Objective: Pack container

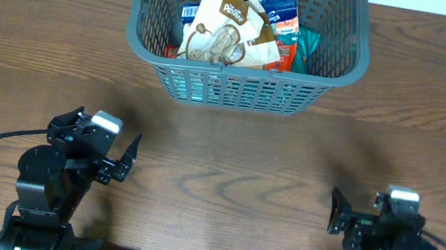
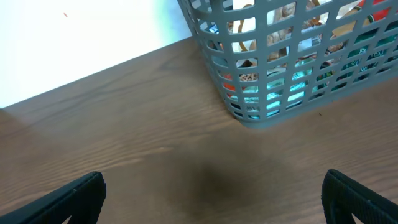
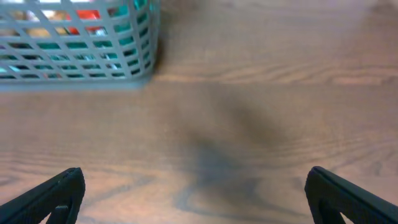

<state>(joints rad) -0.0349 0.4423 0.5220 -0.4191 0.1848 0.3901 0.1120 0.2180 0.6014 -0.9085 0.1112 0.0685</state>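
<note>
The container [image 1: 241, 92], a grey lattice basket, stands at the far edge of the wooden table [image 1: 226, 161], midway across it. Inside it, a brown and white pouch [image 1: 225, 23] lies uppermost, with white script lettering and a line drawing on its face, but the words are too small to read. Just right of the pouch is a blue packet [image 1: 280, 9] with a white label whose print is also unreadable. A red-orange packet [image 1: 285, 54] lies beneath these, and a teal packet [image 1: 309, 49] sits against the container's right wall. From the left wrist view, teal, red and tan wrappers show through the container's slots, with no legible writing.

The left gripper [image 1: 123, 161] is well apart from the container, toward the near edge and off to its left. Its fingers [image 2: 74, 199] are spread fully wide, with only bare table between them and nothing touched. The right gripper [image 1: 338, 215] is likewise well apart from the container, near the front edge and to its right. Its fingers [image 3: 348, 199] are also spread wide, empty, and above bare wood.
</note>
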